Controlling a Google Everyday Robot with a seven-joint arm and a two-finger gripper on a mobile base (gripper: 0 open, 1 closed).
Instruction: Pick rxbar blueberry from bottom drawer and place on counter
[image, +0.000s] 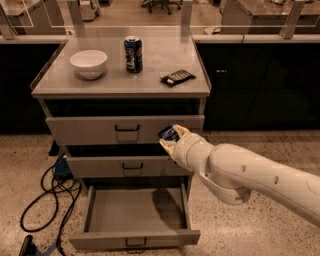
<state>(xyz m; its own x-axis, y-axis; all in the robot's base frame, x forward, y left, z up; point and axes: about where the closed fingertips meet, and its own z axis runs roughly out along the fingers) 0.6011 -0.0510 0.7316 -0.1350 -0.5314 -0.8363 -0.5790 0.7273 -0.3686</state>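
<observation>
Two fingers (179, 132) of the gripper (170, 138) pinch the rxbar blueberry (167, 133), whose dark blue wrapper pokes out up and to the left between them; I cannot tell how its long axis runs beyond that. The gripper hangs just in front of the right end of the top drawer (100, 131), well above the bottom drawer (135, 216), which stands pulled out with nothing showing inside. The bar is thus held in the air, below the level of the desk (115, 85). The desk top lies above and behind the fingers, so the bar probably has to rise over the front edge before travelling inward. Up there stand a white bowl (89, 63) and a blue can (133, 54), and a black bar (177, 77) lies near the right front; the bare patch at front middle looks the safest landing spot.
</observation>
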